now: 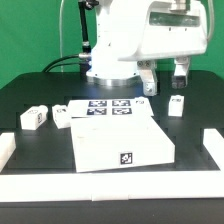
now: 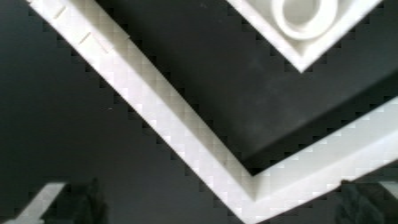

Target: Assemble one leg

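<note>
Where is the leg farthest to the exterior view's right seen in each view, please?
Exterior view: the leg stands upright, to the exterior view's right of the marker board.
Wrist view: not in it.
Shared landmark: probably the white border rail.

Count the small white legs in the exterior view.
3. Two legs at the exterior view's left, one by the marker board. The arm may hide others.
</note>
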### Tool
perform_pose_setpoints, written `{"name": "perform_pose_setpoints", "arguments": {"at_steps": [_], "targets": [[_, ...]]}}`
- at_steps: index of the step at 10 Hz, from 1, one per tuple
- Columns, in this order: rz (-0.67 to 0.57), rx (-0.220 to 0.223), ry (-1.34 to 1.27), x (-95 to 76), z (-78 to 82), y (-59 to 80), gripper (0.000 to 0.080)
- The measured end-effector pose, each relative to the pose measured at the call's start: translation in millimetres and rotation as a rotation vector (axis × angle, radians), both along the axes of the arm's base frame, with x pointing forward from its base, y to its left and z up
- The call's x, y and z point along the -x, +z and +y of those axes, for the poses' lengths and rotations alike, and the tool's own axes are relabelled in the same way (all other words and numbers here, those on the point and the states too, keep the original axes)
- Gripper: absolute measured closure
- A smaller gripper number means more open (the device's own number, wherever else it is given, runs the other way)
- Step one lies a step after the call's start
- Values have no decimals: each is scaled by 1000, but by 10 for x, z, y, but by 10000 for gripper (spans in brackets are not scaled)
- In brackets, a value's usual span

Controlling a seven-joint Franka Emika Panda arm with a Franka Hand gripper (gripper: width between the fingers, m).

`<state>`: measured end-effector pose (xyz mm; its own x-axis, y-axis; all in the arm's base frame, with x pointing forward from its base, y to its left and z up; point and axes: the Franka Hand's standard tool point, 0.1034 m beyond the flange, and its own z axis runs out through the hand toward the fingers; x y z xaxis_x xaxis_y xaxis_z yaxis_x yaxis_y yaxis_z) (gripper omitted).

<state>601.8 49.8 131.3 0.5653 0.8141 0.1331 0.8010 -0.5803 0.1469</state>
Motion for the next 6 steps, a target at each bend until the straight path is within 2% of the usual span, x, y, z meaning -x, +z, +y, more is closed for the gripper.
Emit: {"name": "perform_pose_setpoints", "arguments": {"at_steps": [2, 3, 4, 6], "targets": [[-11, 32, 144, 298, -208, -212, 150], [-5, 59, 236, 381, -259, -291, 150], [3, 78, 285, 393, -250, -318, 150], [2, 74, 269, 387, -254, -313, 150]]}}
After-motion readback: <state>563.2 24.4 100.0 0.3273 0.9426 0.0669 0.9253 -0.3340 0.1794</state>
